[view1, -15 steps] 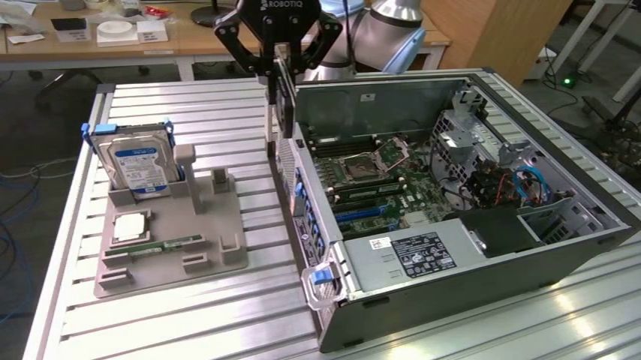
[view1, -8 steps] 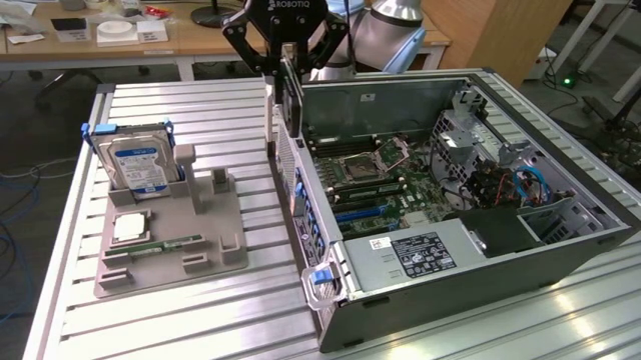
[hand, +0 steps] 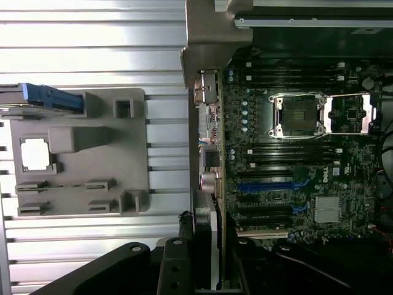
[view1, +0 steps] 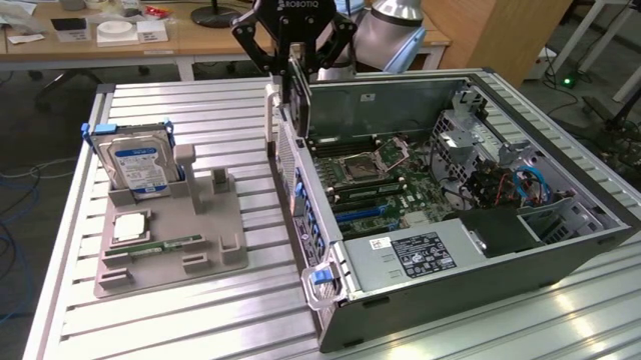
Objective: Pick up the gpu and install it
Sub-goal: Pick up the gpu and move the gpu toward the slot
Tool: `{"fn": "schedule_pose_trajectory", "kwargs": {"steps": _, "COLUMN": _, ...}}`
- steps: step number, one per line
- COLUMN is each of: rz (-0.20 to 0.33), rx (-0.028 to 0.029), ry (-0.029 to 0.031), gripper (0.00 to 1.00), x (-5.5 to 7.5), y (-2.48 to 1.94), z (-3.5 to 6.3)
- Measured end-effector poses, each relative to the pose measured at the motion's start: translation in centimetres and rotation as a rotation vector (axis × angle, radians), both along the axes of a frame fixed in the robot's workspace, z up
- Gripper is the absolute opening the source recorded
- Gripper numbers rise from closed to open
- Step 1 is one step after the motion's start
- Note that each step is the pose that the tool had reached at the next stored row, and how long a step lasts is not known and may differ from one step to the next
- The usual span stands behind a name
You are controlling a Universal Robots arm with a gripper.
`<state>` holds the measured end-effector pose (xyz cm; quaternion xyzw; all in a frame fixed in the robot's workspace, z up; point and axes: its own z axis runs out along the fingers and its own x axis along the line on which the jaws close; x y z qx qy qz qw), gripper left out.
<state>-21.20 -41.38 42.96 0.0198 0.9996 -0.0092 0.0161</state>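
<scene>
The gpu (view1: 299, 101) is a thin dark card with a silver end bracket. It hangs upright and edge-on, just above the rear wall of the open computer case (view1: 561, 247). My gripper (view1: 297, 66) is shut on the gpu's top edge. In the wrist view the gpu (hand: 210, 239) runs as a narrow strip between my fingers (hand: 177, 265), over the case's rear panel and beside the motherboard (hand: 295, 153). The blue expansion slot (hand: 265, 184) lies a little to the card's side.
A grey parts holder (view1: 170, 251) on the slatted table at the exterior view's left carries a silver hard drive (view1: 140, 169), a processor chip (view1: 130, 226) and a green memory stick (view1: 165, 245). A desk with clutter stands behind.
</scene>
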Motion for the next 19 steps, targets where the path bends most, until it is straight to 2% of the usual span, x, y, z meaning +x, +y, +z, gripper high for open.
{"fn": "schedule_pose_trajectory", "kwargs": {"steps": 19, "rz": 0.0, "rx": 0.0002, "ry": 0.0, "gripper": 0.28, "x": 2.4, "y": 0.0, "z": 0.0}}
